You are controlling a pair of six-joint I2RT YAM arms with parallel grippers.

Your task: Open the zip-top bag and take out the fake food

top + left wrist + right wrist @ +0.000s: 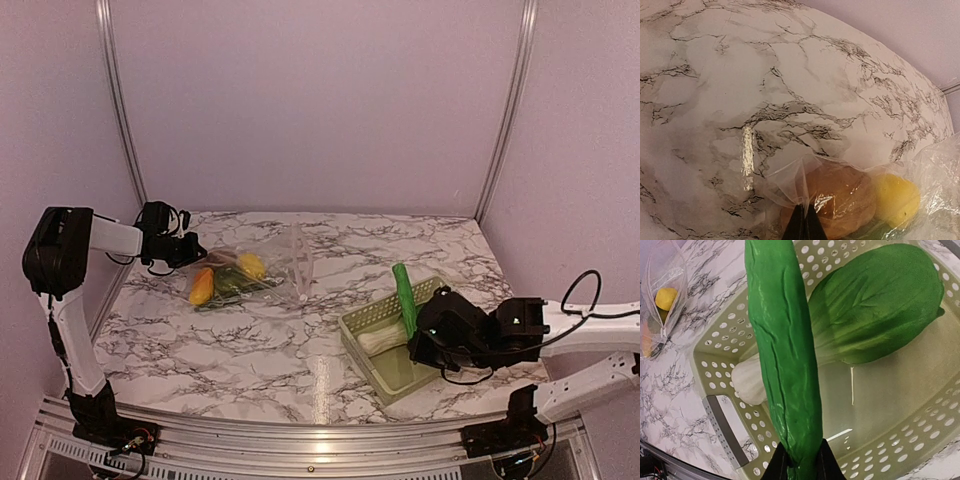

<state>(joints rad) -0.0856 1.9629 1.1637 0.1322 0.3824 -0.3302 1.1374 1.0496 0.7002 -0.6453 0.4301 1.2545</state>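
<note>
My left gripper pinches the zip-top bag at 10 o'clock, lemon inside. At 4 o'clock my right gripper holds the cucumber over the basket; bok choy in it.

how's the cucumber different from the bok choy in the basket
The cucumber is long, slim and green all over; the bok choy is broad and leafy with a white stalk. The cucumber stands nearly upright, gripped by the right claw; the bok choy lies flat in the basket, ungripped. Both are green vegetables at the basket.
</note>
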